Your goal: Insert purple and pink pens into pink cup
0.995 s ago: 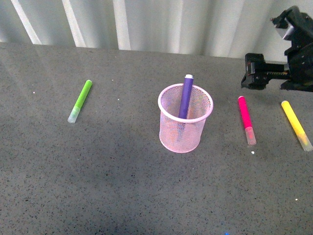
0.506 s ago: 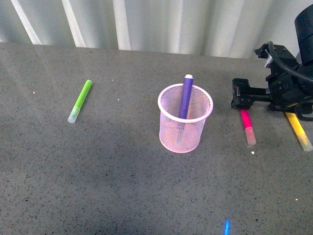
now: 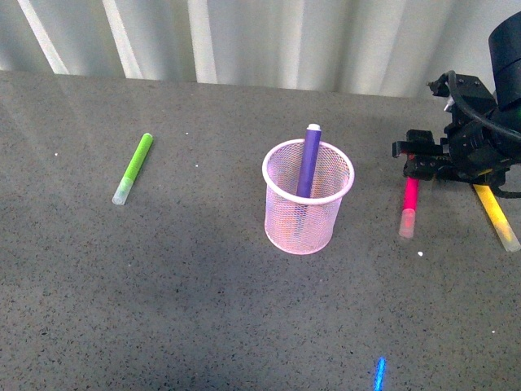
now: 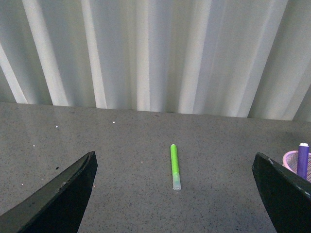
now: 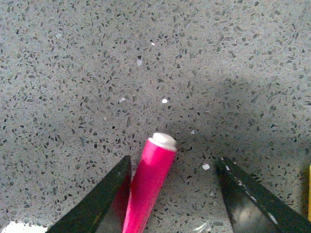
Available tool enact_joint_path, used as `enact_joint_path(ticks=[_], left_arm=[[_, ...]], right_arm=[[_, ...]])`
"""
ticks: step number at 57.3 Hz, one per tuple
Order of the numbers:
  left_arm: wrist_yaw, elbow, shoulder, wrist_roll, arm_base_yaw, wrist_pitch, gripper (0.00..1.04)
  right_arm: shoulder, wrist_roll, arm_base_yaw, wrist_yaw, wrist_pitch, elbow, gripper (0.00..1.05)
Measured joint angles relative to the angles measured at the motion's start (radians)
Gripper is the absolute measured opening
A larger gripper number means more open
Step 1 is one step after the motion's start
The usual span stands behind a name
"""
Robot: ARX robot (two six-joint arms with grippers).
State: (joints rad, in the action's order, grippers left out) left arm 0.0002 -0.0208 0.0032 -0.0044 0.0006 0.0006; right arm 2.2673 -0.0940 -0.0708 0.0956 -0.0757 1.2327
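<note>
- Now the pink cup (image 3: 303, 232) stands upright near the middle of the gray speckled table (image 3: 203, 309). It is round, pale pink wire mesh with a solid pink rim, a bit thinner at its base.
- The purple pen (image 3: 308, 159) stands inside the cup, leaning toward the far side, its pale tip poking out over the rim.
- The pink pen (image 3: 409, 204) is right of the cup, apart from it. It is bright pink, with a pale, blurry cap at its near end and a white far end.
- The right gripper (image 3: 417, 161) is over the pink pen's far end. Its fingers are open with the pen between them, close against one finger, a gap to the other.
- The left gripper (image 4: 173, 155) has its fingers spread wide and holds nothing.
- A green marker (image 3: 134, 167) lies well off to the left; a yellow marker (image 3: 495, 210) lies just right of the right gripper.
</note>
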Motion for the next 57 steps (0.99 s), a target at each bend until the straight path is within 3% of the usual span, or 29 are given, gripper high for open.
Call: enact_joint_path(ticks=[14,17,38,57], left_arm=[[0.0,0.0,0.0,0.0,0.0,0.0,0.98],[0.0,0.0,0.0,0.0,0.0,0.0,0.98],[0.0,0.0,0.0,0.0,0.0,0.0,0.98],[0.0,0.0,0.0,0.0,0.0,0.0,0.98]], right_arm=[[0.0,-0.008,0.012,0.016,-0.013,-0.007,0.15],[0.0,-0.009,0.013,0.02,-0.016,-0.008,0.12],[-0.024,-0.051,0.031,0.043,-0.086,-0.041,0.11],[-0.317,-0.17,0.024,0.115,-0.518,-0.193,0.11]])
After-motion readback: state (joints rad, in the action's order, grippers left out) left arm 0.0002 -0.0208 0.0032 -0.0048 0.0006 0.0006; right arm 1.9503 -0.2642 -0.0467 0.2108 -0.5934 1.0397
